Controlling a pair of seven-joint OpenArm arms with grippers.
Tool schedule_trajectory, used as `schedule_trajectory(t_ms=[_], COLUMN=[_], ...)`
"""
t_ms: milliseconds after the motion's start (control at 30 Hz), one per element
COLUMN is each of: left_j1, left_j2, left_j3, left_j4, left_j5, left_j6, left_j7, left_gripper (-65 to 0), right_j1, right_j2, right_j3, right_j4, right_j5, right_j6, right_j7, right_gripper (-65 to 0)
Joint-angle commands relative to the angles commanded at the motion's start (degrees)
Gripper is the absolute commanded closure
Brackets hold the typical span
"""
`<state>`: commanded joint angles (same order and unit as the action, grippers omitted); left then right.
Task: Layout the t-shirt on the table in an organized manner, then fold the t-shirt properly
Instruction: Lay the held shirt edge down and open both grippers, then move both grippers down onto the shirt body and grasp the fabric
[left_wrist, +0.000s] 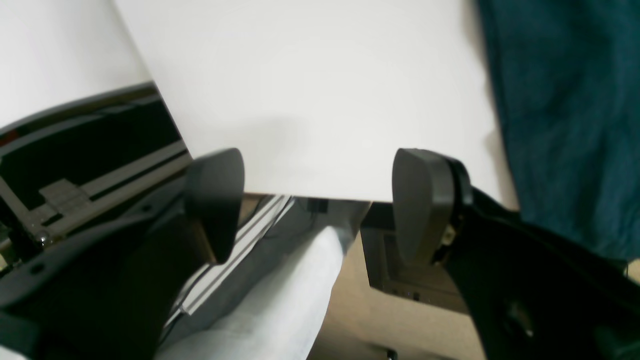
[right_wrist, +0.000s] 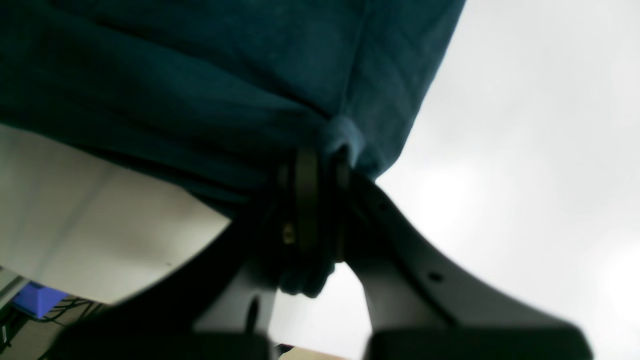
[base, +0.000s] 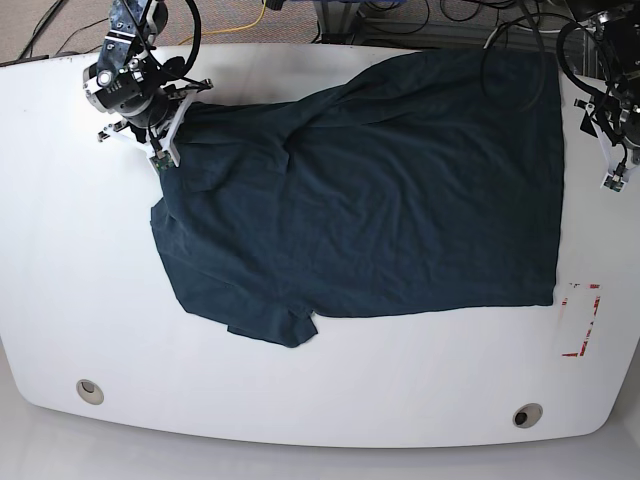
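No legible text, labels or numbers anywhere: nothing readable on the t-shirt (base: 380, 200) or around it on the table (base: 330, 400).

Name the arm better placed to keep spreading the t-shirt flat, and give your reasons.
Probably the right. The right gripper is already shut on a bunched corner of the t-shirt, where the cloth is still rumpled. The left gripper is open and empty over the bare table, beside the shirt's straight edge.
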<state>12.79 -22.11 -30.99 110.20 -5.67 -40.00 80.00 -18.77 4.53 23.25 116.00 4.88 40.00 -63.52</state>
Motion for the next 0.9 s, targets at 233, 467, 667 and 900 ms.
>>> schedule_trajectory(t_ms=[233, 467, 667, 900], left_j1=[4.31, 3.87, -2.29, -5.63], left_j2=[0.18, 3.60, 5.10, 5.63], left_j3=[0.00, -3.25, -3.52, -3.43], left_j4=[0.00, -0.09, -0.09, -0.09], left_j5=[-9.67, -11.60, -11.60, -11.60], left_j6=[0.00, 0.00, 0.00, 0.00], left_j7=[0.00, -2.68, -3.74, -3.74], left_gripper=[-43.3, -38.2, -38.1, -38.1], right_j1=[0.00, 0.88, 1.23, 0.18], right_j2=[0.00, -0.09, -0.09, -0.18], right_j3=[0.00, 0.00, 0.00, 0.44], right_j4=[0.00, 0.00, 0.26, 0.44], right_j5=[0.00, 0.09, 0.00, 0.00], right_j6=[0.00, 0.00, 0.00, 0.00], right_j7=[0.09, 0.18, -0.09, -0.18], right_gripper=[-0.2, -0.2, -6.0, -55.2])
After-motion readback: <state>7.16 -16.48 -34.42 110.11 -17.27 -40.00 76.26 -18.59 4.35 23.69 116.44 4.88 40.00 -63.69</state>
